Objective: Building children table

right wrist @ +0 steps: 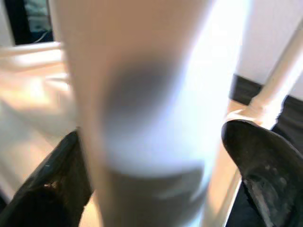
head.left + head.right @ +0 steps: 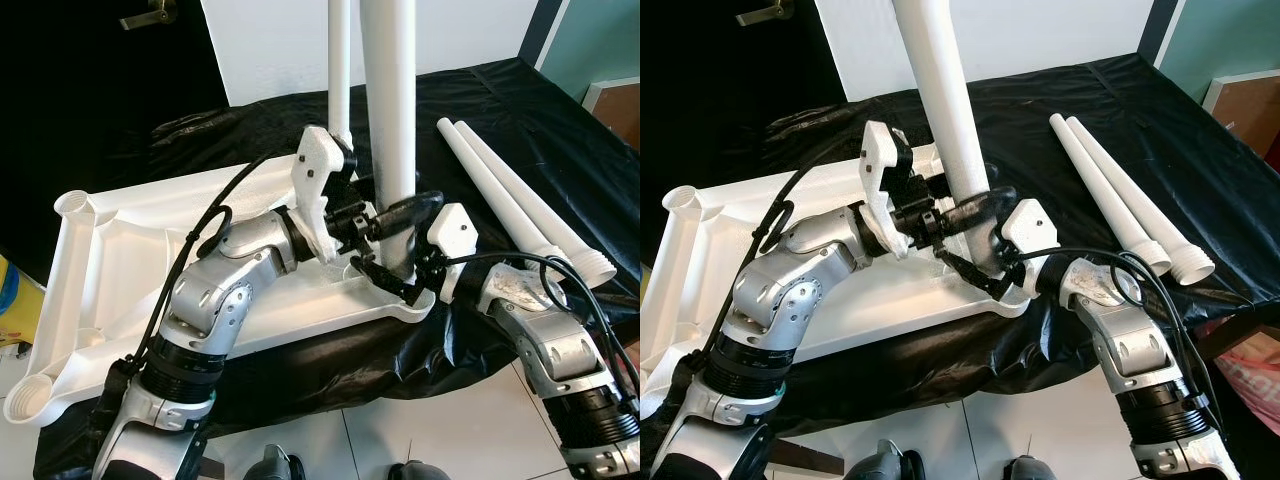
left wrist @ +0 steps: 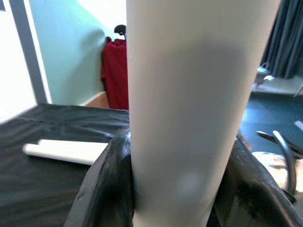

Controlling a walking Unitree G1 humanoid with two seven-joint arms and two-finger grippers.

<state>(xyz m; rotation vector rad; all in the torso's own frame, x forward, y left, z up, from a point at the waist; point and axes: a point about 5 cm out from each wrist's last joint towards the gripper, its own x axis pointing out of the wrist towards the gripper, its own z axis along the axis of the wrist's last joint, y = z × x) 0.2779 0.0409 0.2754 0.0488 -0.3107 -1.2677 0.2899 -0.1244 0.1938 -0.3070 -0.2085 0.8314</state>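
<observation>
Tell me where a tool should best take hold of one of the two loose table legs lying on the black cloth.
Probably mid-shaft, coming down from above. The loose table legs lie flat, side by side and touching, on the black cloth, so fingers would best straddle the outer leg's round, tapering tube. The flared threaded end near the table edge should stay free for screwing into the tabletop.

Four white table legs in all, one standing upright (image 2: 392,110) (image 2: 339,70) in the one upturned white tabletop (image 2: 130,250), one held by both claws and two lying loose (image 2: 500,185) (image 2: 545,215) side by side on the black-draped bench (image 2: 560,140), with two claws, left claw (image 2: 395,215) and right claw (image 2: 385,275).
</observation>
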